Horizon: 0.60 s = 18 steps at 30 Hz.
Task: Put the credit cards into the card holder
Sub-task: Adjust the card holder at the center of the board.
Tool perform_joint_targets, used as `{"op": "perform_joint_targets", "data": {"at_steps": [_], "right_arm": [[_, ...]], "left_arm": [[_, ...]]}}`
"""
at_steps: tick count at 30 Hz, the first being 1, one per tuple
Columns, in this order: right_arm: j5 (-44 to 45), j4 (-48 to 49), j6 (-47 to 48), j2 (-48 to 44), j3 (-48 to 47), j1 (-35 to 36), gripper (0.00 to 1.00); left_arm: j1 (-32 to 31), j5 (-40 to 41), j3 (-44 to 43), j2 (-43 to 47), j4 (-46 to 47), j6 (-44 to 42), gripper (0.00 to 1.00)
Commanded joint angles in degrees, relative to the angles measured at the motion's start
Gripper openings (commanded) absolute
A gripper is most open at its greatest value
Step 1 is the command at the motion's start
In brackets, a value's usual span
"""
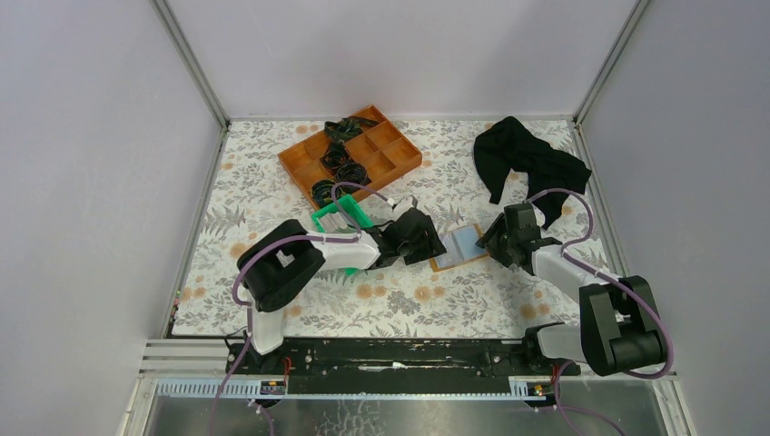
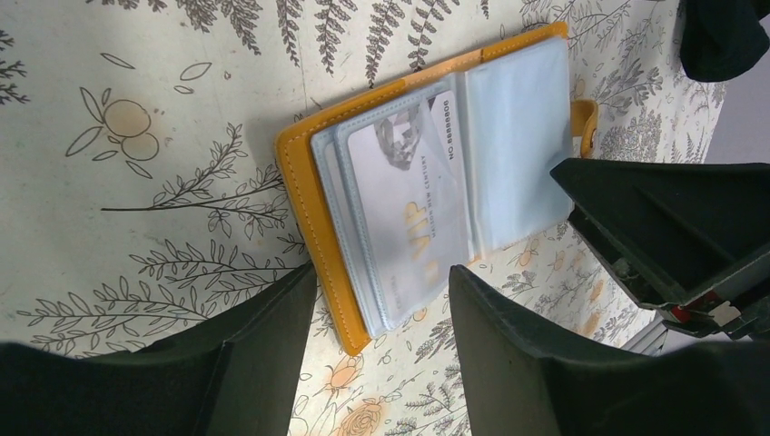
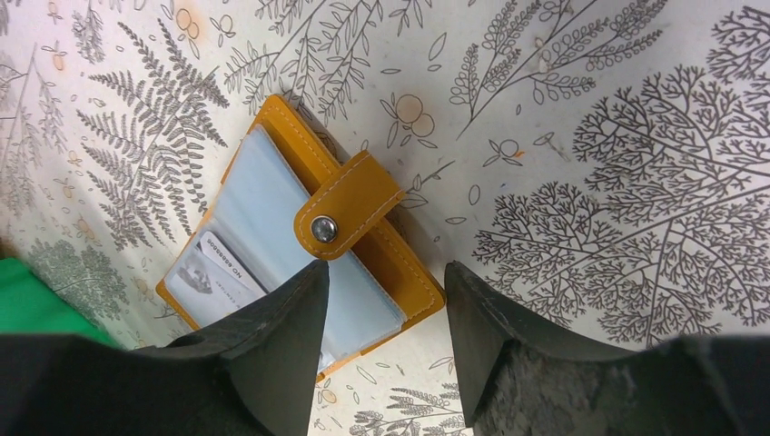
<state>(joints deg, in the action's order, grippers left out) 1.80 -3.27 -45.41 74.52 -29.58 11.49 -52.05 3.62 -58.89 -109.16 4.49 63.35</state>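
Card holder [image 1: 459, 245] lies open on the tabletop [image 1: 409, 309], one card [image 2: 409, 200] sleeved. Left hand [image 2: 380, 277] and right hand [image 3: 385, 268] both released, empty. Risk: the unpinned holder may slide or fold shut during insertion.

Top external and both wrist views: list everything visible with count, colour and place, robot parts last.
card holder: 1, orange-tan, pale blue-grey sleeves, lying open on the table between both hands
credit card: 1 seen, whitish-grey, in a sleeve of the holder
snap tab: 1, orange-tan, folded over the open holder's edge
compartment tray: 1, orange, far centre
black coiled items: several, black, in the tray's compartments
green bin: 1, green, between the tray and the left hand
black cloth: 1, black, far right
tablecloth: 1, pale floral, covering the table
left hand: 1, black, open over the holder
right hand: 1, black, open over the holder
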Motion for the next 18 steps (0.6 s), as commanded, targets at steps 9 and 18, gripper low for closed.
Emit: {"op": "perform_joint_targets", "data": {"at_steps": [9, 18], "right_arm": [[-7.1, 9.4, 2.8, -2.6, 5.5, -0.3, 0.53], [-10.0, 14.7, 3.0, -0.4, 5.7, -0.4, 0.19]], "left_arm": [[-0.1, -2.1, 4.9, -10.4, -19.9, -3.9, 0.65], [-0.2, -1.9, 6.4, -10.2, -20.7, -4.0, 0.64]]}}
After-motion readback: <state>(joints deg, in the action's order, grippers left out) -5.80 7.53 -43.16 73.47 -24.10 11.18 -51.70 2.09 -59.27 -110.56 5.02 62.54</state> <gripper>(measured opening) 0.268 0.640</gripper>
